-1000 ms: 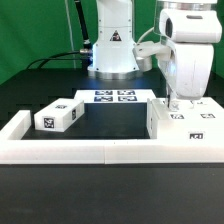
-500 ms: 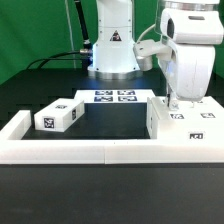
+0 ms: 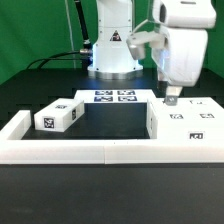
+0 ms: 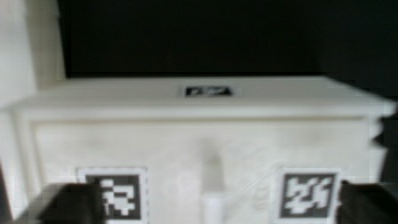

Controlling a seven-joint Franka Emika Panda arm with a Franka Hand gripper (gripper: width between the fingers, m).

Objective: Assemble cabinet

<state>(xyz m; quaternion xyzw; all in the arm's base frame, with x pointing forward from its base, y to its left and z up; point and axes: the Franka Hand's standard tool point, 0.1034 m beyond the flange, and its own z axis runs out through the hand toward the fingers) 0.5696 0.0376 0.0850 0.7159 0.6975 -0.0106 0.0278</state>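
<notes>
The large white cabinet body (image 3: 182, 122) stands at the exterior view's right, against the low border wall, with several tags on its top. It fills the wrist view (image 4: 205, 130), where two tags show on its top and one on its side face. My gripper (image 3: 171, 98) hangs just above the body's top, near its left edge. In the wrist view the gripper (image 4: 214, 208) has its two dark fingers spread wide with nothing between them. A smaller white tagged cabinet part (image 3: 57, 117) lies at the exterior view's left.
The marker board (image 3: 115, 96) lies flat at the back centre, before the robot base (image 3: 112, 55). The low white border wall (image 3: 90, 152) runs along the front and up the left side. Black table surface lies between the two parts.
The arm has risen and shifted a little toward the exterior view's left. The gripper now sits higher above the cabinet body. Neither cabinet part has moved.
</notes>
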